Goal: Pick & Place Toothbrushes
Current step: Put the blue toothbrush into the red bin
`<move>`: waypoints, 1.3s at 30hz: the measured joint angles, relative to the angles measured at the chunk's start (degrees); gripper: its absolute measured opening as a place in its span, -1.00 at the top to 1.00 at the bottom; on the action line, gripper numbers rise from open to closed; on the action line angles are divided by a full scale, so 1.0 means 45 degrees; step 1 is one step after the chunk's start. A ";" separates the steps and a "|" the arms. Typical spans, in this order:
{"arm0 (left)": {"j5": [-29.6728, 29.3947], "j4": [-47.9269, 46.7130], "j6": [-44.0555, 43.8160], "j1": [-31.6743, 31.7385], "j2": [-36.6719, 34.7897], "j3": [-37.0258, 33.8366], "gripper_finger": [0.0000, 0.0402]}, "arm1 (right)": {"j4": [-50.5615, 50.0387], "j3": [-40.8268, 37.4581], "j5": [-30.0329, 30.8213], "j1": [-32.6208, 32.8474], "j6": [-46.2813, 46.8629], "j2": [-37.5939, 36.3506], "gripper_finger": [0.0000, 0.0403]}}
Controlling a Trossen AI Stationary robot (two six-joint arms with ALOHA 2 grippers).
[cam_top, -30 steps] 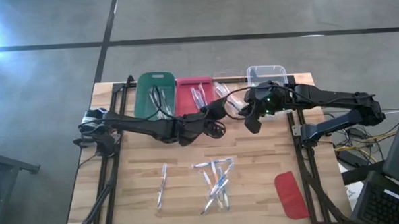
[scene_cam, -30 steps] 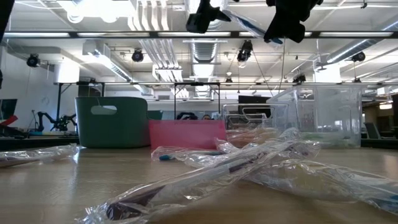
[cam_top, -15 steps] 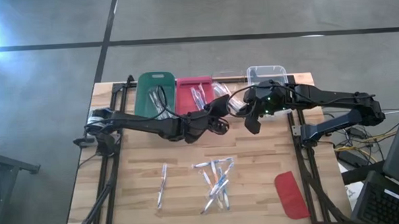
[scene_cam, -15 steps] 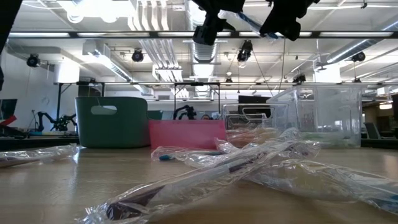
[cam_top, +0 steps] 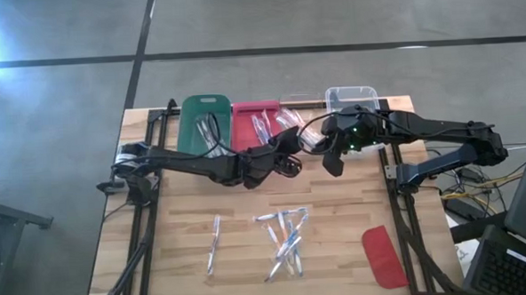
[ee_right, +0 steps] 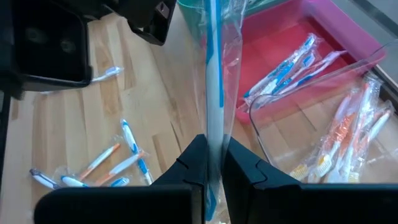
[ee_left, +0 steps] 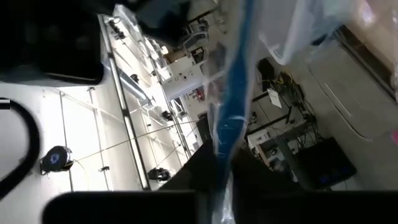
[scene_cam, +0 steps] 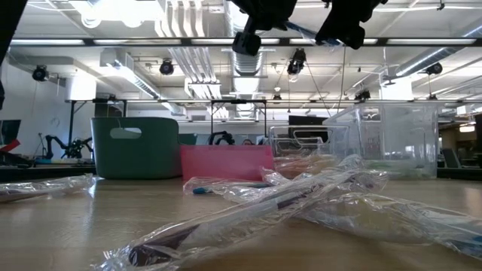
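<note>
Two grippers, left gripper (cam_top: 296, 157) and right gripper (ee_right: 210, 163), pinch one wrapped blue toothbrush (ee_right: 212, 74) midair; I'd have the right release only once the left grips firmly.

Readable text: none in any view.
Toothbrush wrappers (ee_right: 214, 74): clear plastic, no legible print.
Bins (cam_top: 204, 123): plain green, pink and clear, no labels.
Red lid (cam_top: 384, 256): unmarked.

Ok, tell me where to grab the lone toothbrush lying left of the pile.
Take the lone toothbrush at mid-handle, straight down from above. It lies flat on the table, running near-to-far, clear of the pile, so jaws closing across its thin width should meet nothing else.
</note>
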 joint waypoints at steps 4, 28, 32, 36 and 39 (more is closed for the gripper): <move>-0.0021 -0.0130 0.0029 0.0019 0.0000 -0.0004 0.90 | -0.0006 0.0000 0.0022 -0.0005 0.0029 0.0000 0.90; -0.0033 -0.0134 0.0030 -0.0005 -0.0005 -0.0004 0.90 | 0.0038 0.0151 0.0092 -0.0001 -0.0223 -0.0044 0.49; -0.0048 -0.0142 -0.0177 0.0000 -0.0005 -0.0004 0.90 | -0.0135 0.0395 0.0102 -0.0015 -0.0294 -0.0288 0.29; -0.0059 -0.0318 -0.0518 0.0010 -0.0020 -0.0004 0.90 | -0.0744 0.0757 0.0328 -0.0029 -0.0347 -0.0629 0.11; -0.0087 -0.0714 -0.0943 0.0022 -0.0052 -0.0004 0.90 | -0.1236 0.0891 0.0932 -0.0029 -0.0348 -0.0982 0.00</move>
